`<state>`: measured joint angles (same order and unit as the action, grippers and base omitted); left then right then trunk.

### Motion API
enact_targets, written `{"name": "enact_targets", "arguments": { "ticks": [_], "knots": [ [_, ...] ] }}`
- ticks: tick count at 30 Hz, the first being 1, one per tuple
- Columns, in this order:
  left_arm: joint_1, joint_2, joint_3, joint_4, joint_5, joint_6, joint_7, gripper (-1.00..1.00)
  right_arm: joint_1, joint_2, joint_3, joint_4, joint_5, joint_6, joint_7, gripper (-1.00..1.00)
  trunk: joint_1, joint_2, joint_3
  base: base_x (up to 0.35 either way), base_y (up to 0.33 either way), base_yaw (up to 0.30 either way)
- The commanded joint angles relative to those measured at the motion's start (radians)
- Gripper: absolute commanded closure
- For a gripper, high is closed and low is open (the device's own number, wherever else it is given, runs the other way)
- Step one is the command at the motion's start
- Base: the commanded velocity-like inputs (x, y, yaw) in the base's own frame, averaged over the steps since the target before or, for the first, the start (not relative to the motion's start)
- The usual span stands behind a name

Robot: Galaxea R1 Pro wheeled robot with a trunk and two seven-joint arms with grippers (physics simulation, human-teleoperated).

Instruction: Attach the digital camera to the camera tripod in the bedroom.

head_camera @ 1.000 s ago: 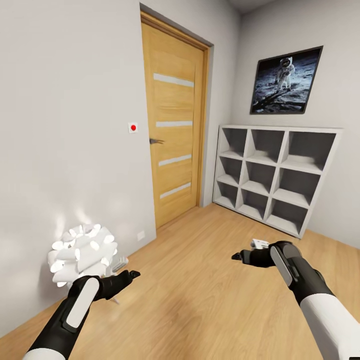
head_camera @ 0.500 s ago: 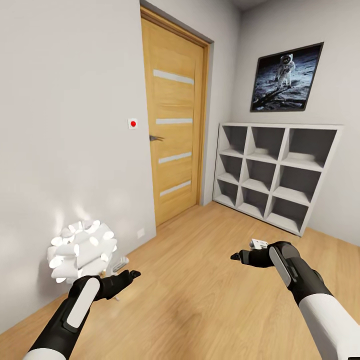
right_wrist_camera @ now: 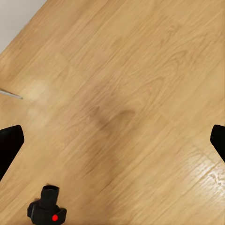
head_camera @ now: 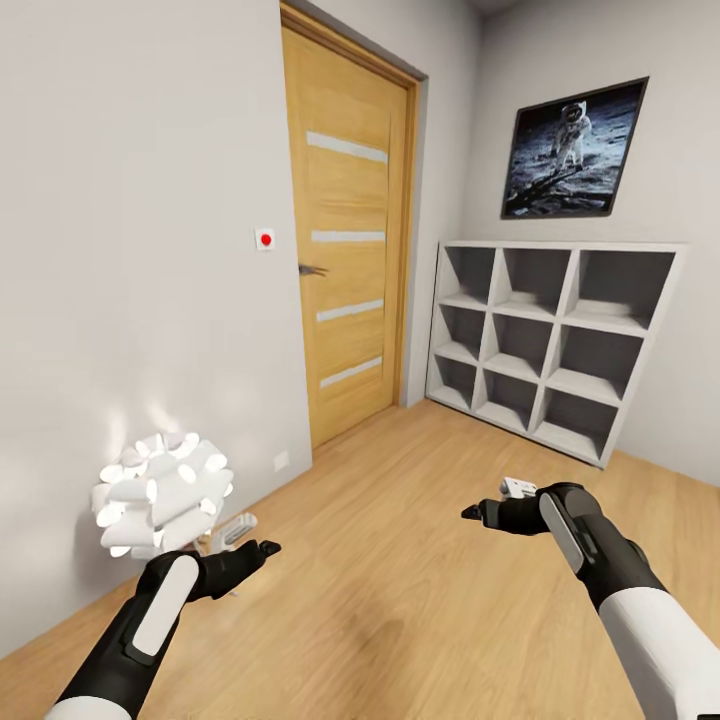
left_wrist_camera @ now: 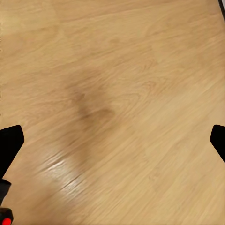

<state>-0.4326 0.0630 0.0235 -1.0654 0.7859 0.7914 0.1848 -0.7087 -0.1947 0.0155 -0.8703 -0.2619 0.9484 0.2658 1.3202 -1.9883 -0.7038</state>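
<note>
Pretty much nothing's been done yet: the camera [right_wrist_camera: 47, 210] is seen lying on the wood floor [head_camera: 420, 590] under the right arm, untouched, and no tripod is spotted. Both sets of fingers are spread apart and empty, door [head_camera: 345, 235] at 12 o'clock.

The floor [head_camera: 400, 600] is light honey wood with plank grain; the door [head_camera: 345, 240] is a warmer oak crossed by four pale stripes. The shelf [head_camera: 550, 345] is white with grey cells, the lamp [head_camera: 160, 495] glows white, and the camera [right_wrist_camera: 47, 211] is black with a red dot
</note>
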Motion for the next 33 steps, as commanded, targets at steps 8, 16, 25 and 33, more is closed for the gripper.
{"name": "enact_targets", "arguments": {
  "ticks": [8,16,25,33],
  "knots": [
    [-0.001,0.0,0.001,-0.001,0.012,0.005,0.008,-1.0,0.0,0.002,0.002,0.0,0.003,0.003,0.005,-1.0,0.031,-0.057,-0.026,0.0,0.0,0.0],
    [-0.001,0.0,0.001,-0.001,0.012,0.005,0.006,-1.0,0.0,0.004,0.003,0.0,0.01,0.002,0.002,-1.0,0.061,-0.113,-0.051,0.0,0.0,0.0],
    [0.0,0.0,0.001,-0.001,0.012,0.005,0.006,-1.0,0.0,0.004,0.004,0.001,0.012,0.002,-0.001,-1.0,0.096,-0.176,-0.08,0.0,0.0,0.0],
    [-0.001,0.0,0.002,0.004,0.011,0.004,0.006,-1.0,0.0,0.002,0.004,-0.001,0.014,0.007,-0.004,-1.0,0.126,-0.232,-0.105,0.0,0.0,0.0]
  ]
}}
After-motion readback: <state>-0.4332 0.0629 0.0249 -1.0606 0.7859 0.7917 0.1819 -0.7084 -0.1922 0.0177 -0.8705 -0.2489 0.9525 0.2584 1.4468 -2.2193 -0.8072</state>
